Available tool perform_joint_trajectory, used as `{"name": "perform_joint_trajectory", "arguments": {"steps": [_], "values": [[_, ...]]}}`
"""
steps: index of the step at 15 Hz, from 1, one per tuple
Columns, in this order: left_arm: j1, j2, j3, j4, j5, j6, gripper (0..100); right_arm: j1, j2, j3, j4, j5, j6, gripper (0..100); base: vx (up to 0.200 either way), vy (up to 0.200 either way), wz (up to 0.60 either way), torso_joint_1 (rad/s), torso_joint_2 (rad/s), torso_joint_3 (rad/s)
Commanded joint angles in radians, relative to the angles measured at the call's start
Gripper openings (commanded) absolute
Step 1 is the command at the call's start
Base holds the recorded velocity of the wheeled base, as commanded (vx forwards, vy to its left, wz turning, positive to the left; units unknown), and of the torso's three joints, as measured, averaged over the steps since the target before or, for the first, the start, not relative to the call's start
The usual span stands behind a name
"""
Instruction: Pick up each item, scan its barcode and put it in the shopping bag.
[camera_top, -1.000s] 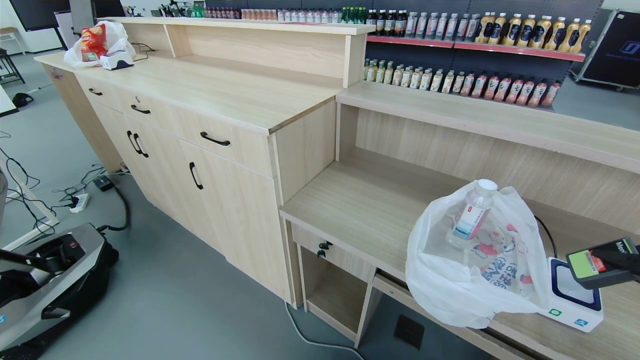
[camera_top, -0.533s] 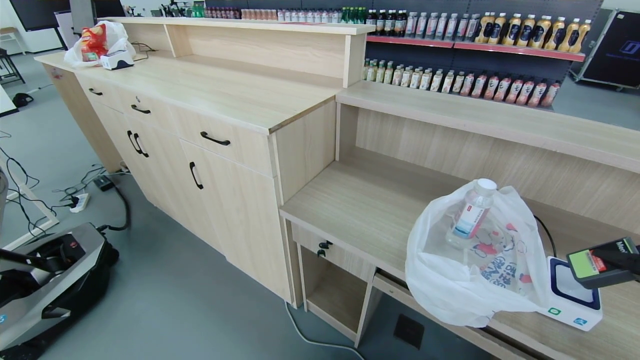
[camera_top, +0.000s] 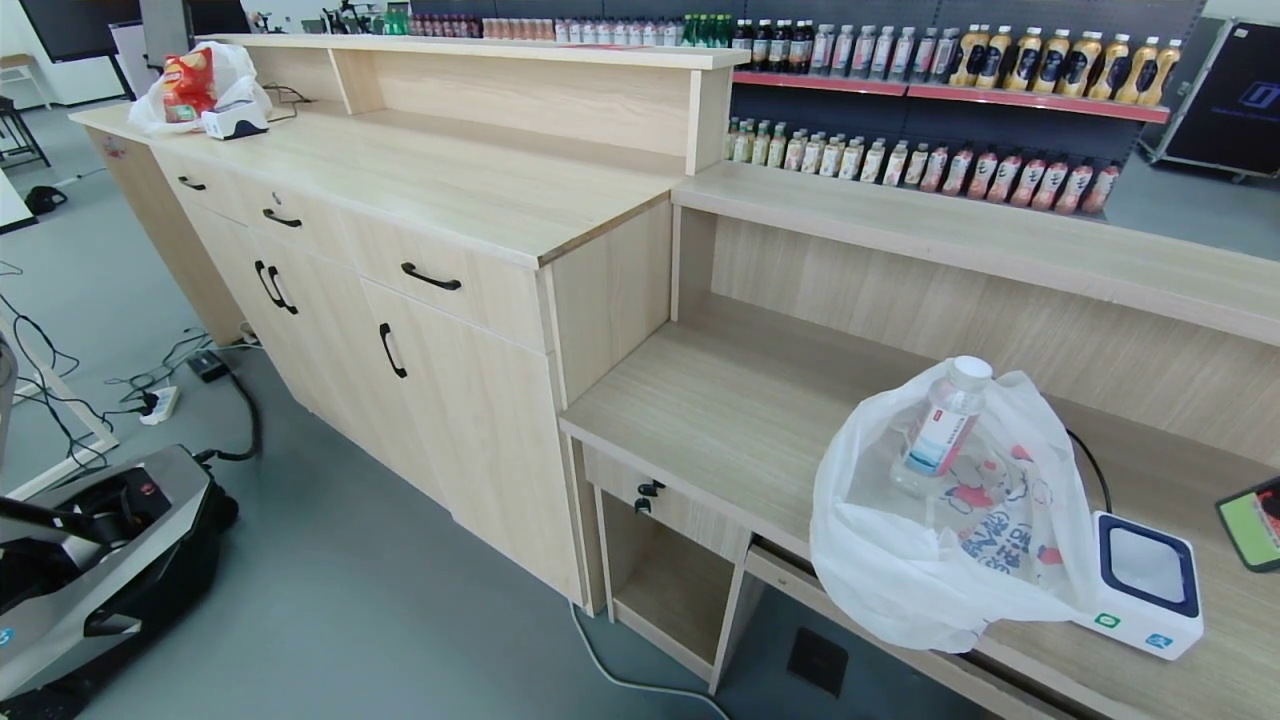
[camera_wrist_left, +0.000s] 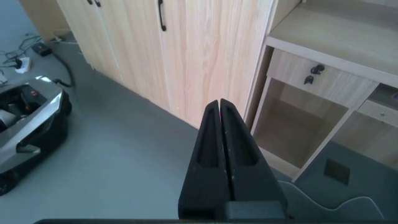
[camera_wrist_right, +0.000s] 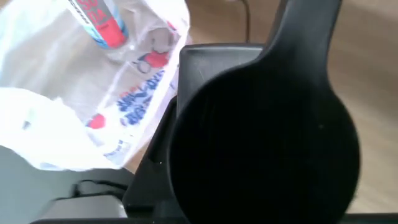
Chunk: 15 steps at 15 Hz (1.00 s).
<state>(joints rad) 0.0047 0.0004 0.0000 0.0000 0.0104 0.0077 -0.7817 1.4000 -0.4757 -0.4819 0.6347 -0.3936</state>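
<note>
While it hangs near the cabinet (camera_wrist_left: 205, 43), left claw (camera_wrist_left: 220, 107) pressed shut, aimed nearly level, right claw (camera_wrist_right: 261, 140) state unclear

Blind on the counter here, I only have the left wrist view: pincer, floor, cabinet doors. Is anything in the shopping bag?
Observer: Yes. One bottle stands upright in the shopping bag on the counter.
Operator: Is any item at the scanner?
Observer: Not over it. A green-faced dark box is at the head view's right edge, off to the robot's right of the scanner, whose window is uncovered.
</note>
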Motion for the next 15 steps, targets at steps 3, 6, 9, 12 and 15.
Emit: {"name": "perform_joint_trajectory", "arguments": {"steps": [3, 6, 9, 12, 15], "values": [[0.000, 0.000, 0.000, 0.000, 0.000, 0.000, 0, 0.038, -0.248, 0.039, 0.026, -0.066, -0.274, 0, 0.000, 0.000, 0.00, 0.000, 0.00, 0.000], [0.000, 0.000, 0.000, 0.000, 0.000, 0.000, 0, 0.137, -0.248, 0.046, -0.015, -0.066, -0.367, 0, 0.000, 0.000, 0.60, 0.004, 0.00, -0.004], [0.000, 0.000, 0.000, 0.000, 0.000, 0.000, 0, 0.240, -0.197, 0.045, 0.011, -0.010, -0.352, 0, 0.000, 0.000, 0.20, -0.001, 0.00, 0.001], [0.000, 0.000, 0.000, 0.000, 0.000, 0.000, 0, 0.295, -0.124, 0.045, 0.128, 0.026, -0.426, 0, 0.000, 0.000, 0.00, 0.000, 0.00, 0.000], [0.000, 0.000, 0.000, 0.000, 0.000, 0.000, 0, 0.288, -0.053, 0.045, 0.247, 0.026, -0.510, 0, 0.000, 0.000, 0.00, 0.000, 0.00, 0.000]]}}
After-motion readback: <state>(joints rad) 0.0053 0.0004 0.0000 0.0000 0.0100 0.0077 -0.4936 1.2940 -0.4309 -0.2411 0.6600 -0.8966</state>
